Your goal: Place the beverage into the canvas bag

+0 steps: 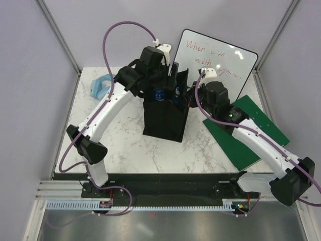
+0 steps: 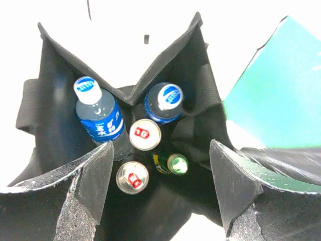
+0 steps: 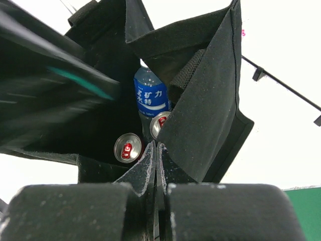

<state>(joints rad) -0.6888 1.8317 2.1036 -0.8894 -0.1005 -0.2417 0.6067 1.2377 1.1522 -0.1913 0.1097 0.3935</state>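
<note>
The black canvas bag [image 1: 165, 118] stands open mid-table. In the left wrist view it [image 2: 55, 100] holds two blue-labelled bottles [image 2: 98, 113] [image 2: 164, 100], two silver cans with red tabs [image 2: 145, 134] [image 2: 132, 177] and a green bottle [image 2: 175, 163]. My left gripper [image 2: 160, 150] hangs open and empty over the bag's mouth, also seen from above [image 1: 159, 85]. My right gripper [image 3: 156, 148] is shut on the bag's right rim [image 3: 200, 115] and holds that wall up; from above it sits at the bag's right side [image 1: 189, 96]. A blue bottle [image 3: 150, 95] and can [image 3: 127, 147] show past it.
A whiteboard [image 1: 220, 55] with red writing leans at the back right. A green board [image 1: 240, 152] lies under the right arm, right of the bag, and shows in the left wrist view [image 2: 271, 105]. A light blue object [image 1: 100, 86] lies at the back left.
</note>
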